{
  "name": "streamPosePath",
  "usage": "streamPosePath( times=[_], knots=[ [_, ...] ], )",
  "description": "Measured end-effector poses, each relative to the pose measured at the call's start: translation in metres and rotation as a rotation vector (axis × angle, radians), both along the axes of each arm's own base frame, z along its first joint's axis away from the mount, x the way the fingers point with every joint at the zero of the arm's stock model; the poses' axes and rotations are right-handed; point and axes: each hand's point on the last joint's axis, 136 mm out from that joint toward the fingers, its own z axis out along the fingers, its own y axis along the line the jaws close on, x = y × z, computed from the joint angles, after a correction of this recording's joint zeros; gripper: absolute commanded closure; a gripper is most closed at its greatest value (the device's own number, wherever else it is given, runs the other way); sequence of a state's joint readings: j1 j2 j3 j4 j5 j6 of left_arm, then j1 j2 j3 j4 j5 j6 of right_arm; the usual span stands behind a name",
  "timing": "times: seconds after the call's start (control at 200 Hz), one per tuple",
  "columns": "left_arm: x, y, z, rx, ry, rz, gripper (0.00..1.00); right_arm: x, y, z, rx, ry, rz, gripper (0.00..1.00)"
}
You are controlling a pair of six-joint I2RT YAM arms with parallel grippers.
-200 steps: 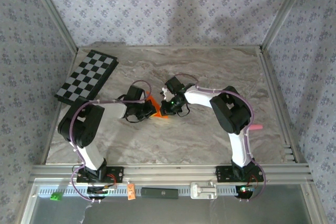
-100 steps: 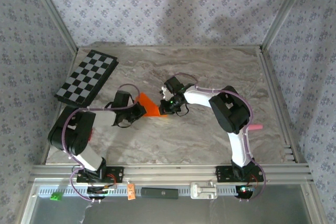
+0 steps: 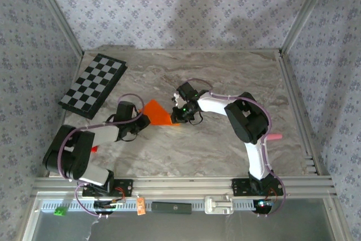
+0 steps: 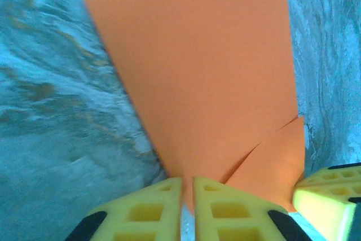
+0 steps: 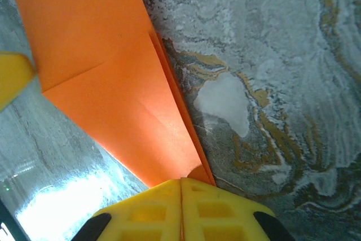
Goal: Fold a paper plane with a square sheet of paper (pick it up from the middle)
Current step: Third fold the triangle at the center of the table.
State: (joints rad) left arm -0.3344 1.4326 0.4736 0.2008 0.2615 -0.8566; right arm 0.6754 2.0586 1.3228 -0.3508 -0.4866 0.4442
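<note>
**Folded paper (image 3: 158, 112) between two grippers, mid-table**

The orange paper lies low at the middle of the marble table (image 3: 237, 77), a flat wedge with its broad edge towards the table's front. I cannot tell whether it rests on the table or hangs just above it. It is already creased. The right wrist view shows a fold line running across it and a doubled edge along its right side. The left wrist view shows a smaller flap overlapping the main panel at the lower right.

The left gripper (image 4: 187, 187) meets the paper at its near-left corner. Its yellow fingers (image 4: 141, 213) stand almost together with a thin slit between them, and the paper's narrow end reaches down into that slit. Whether they clamp it I cannot tell.

The right gripper (image 5: 181, 187) is at the paper's right-hand tip. Its fingers are pressed together with no gap, and the orange point runs in between them, so it pinches the paper there. Each wrist view catches a bit of the other gripper's yellow finger at its edge, so the two are near each other.

A checkerboard (image 3: 93, 84) lies at the back left, well apart from the paper. A small red block (image 3: 93, 149) sits beside the left arm's elbow. A pink thing (image 3: 274, 137) lies by the right arm, near the table's right edge.
</note>
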Motion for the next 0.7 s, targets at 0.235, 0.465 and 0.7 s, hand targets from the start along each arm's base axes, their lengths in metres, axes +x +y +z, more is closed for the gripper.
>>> streamPosePath(
  times=[0.235,0.465,0.7],
  knots=[
    [0.012,-0.041,0.045,-0.042,-0.090,-0.090,0.86,0.007,-0.008,0.002,0.012,0.000,-0.039,0.91],
    [0.013,-0.074,0.017,-0.050,0.014,-0.154,0.91,0.010,-0.010,0.002,0.018,0.004,-0.053,0.91],
    [0.023,-0.082,-0.007,-0.025,0.094,-0.153,0.93,0.012,-0.015,0.003,0.049,0.020,-0.088,0.90]
  ],
)
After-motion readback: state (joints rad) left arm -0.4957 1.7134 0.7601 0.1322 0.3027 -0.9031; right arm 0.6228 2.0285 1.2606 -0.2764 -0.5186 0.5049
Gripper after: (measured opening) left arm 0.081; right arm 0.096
